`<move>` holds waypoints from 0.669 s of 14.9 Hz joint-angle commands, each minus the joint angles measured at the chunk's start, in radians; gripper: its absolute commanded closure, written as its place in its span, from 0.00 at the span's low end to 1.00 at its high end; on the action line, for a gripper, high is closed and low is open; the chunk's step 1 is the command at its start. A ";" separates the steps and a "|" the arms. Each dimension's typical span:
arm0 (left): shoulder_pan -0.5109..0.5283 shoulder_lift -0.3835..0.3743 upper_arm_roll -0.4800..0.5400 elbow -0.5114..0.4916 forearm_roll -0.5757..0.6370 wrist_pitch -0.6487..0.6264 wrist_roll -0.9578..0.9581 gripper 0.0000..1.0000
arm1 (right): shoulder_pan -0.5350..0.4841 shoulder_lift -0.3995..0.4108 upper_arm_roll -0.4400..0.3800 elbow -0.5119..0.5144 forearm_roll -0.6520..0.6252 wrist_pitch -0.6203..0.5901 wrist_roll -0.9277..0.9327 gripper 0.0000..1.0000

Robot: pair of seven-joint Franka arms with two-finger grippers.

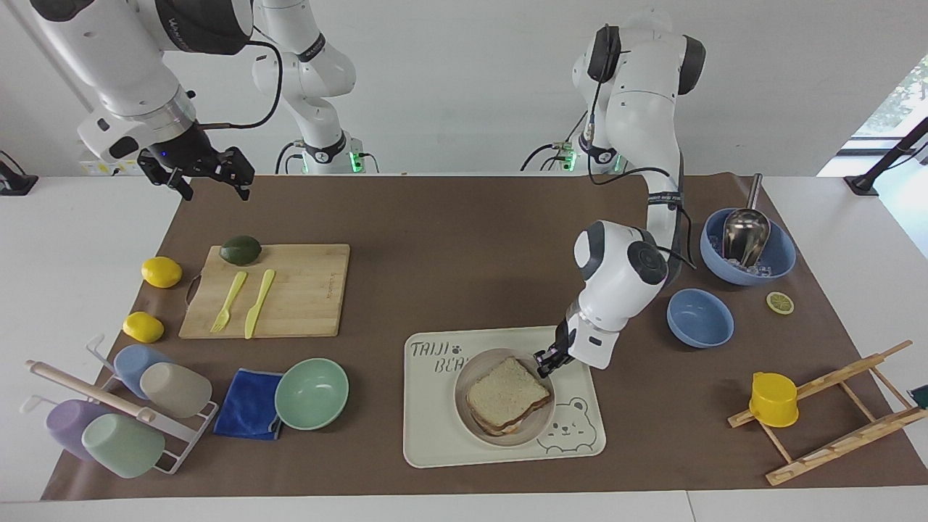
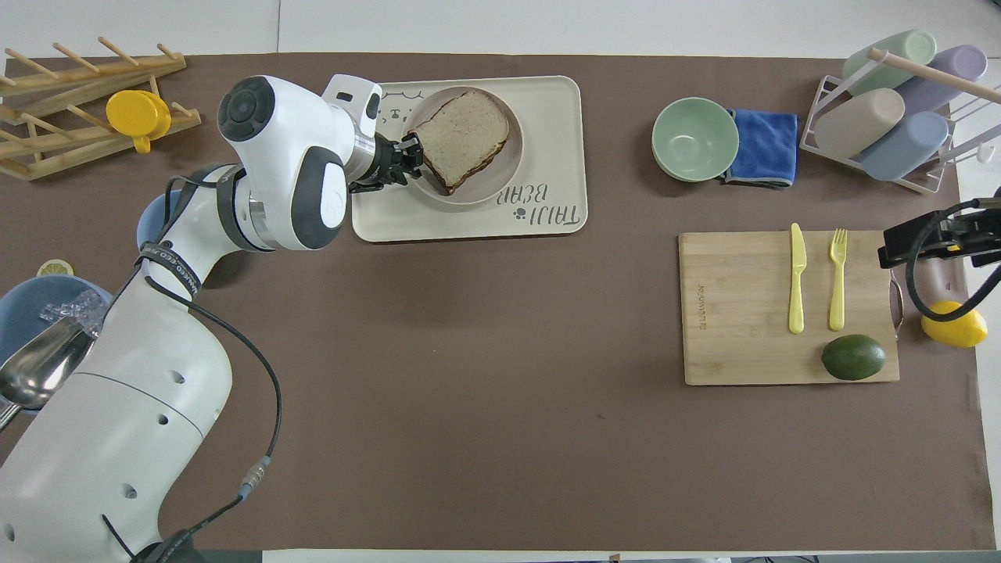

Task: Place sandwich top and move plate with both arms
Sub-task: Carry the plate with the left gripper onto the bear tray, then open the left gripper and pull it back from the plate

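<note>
The sandwich top (image 1: 506,393) (image 2: 463,137), a speckled bread slice with a brown crust, lies on a stacked sandwich in the round beige plate (image 1: 464,377) (image 2: 500,176). The plate rests on the cream bear tray (image 1: 435,435) (image 2: 547,102). My left gripper (image 1: 545,360) (image 2: 408,148) is low at the plate's rim, on the side toward the left arm's end of the table. Its grip on the rim is not discernible. My right gripper (image 1: 215,190) hangs open and empty above the mat's corner near the cutting board, where the right arm waits.
A mint-green bowl (image 1: 312,393) and a blue cloth (image 1: 249,404) lie beside the tray. A cutting board (image 1: 297,290) carries a fork, a knife and an avocado. Two blue bowls (image 1: 699,317) stand close to the left arm. A wooden rack (image 1: 826,413) holds a yellow cup.
</note>
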 commanded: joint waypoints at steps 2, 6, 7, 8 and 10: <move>-0.008 -0.047 0.013 -0.037 0.033 -0.057 0.008 0.00 | 0.000 -0.008 0.004 -0.008 -0.013 0.009 -0.004 0.00; 0.006 -0.087 0.039 -0.012 0.104 -0.107 0.008 0.00 | 0.000 -0.008 0.004 -0.010 -0.013 0.011 -0.007 0.00; 0.005 -0.108 0.068 -0.012 0.122 -0.127 0.009 0.00 | 0.000 -0.008 0.004 -0.010 -0.013 0.011 -0.007 0.00; 0.006 -0.137 0.086 -0.014 0.146 -0.150 0.009 0.00 | 0.000 -0.008 0.004 -0.008 -0.013 0.009 -0.008 0.00; 0.038 -0.191 0.100 -0.015 0.177 -0.192 0.012 0.00 | 0.000 -0.008 0.004 -0.010 -0.013 0.006 -0.010 0.00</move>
